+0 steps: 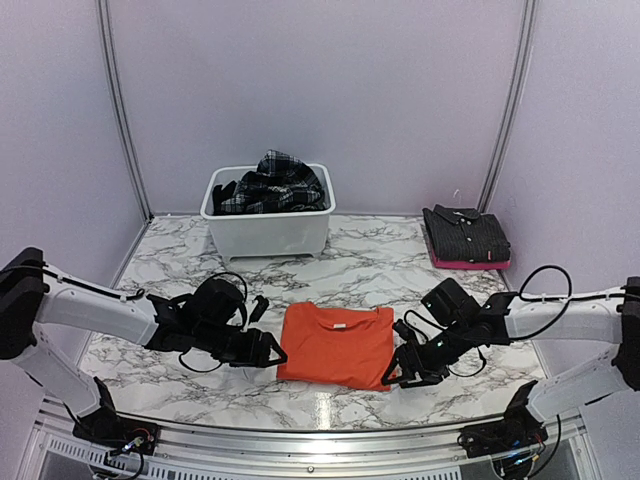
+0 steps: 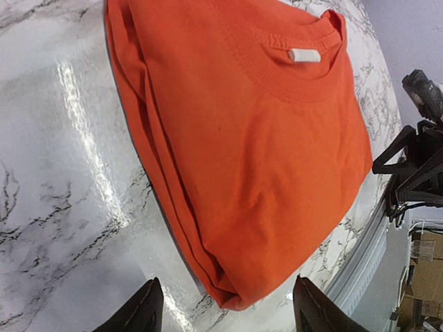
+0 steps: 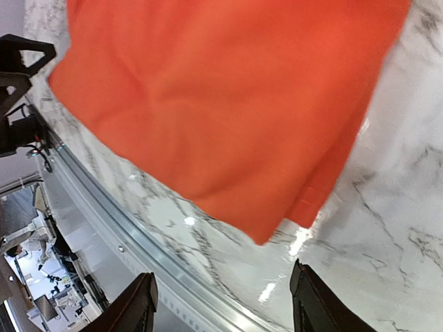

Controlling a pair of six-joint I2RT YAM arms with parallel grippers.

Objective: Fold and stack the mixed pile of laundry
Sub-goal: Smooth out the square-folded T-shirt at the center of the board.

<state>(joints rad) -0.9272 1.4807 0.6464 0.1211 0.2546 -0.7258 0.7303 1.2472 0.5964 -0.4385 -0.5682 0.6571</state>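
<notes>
The orange T-shirt (image 1: 335, 345) lies folded flat on the marble table, near the front middle, collar label up (image 2: 304, 55). My left gripper (image 1: 273, 354) sits low at the shirt's front left corner (image 2: 228, 294), jaws open, and the corner lies just ahead of the fingertips, untouched. My right gripper (image 1: 392, 376) hovers at the front right corner (image 3: 259, 232), also open with nothing between its fingers (image 3: 311, 297). The black-and-white plaid skirt (image 1: 272, 182) is heaped in the white tub. A dark grey garment (image 1: 465, 233) lies folded at the back right.
The white tub (image 1: 268, 228) stands at the back, left of centre. A pink piece (image 1: 470, 263) shows under the grey folded garment. The table's metal front rail (image 3: 138, 242) runs close in front of both grippers. Straight poles and pale walls enclose the back.
</notes>
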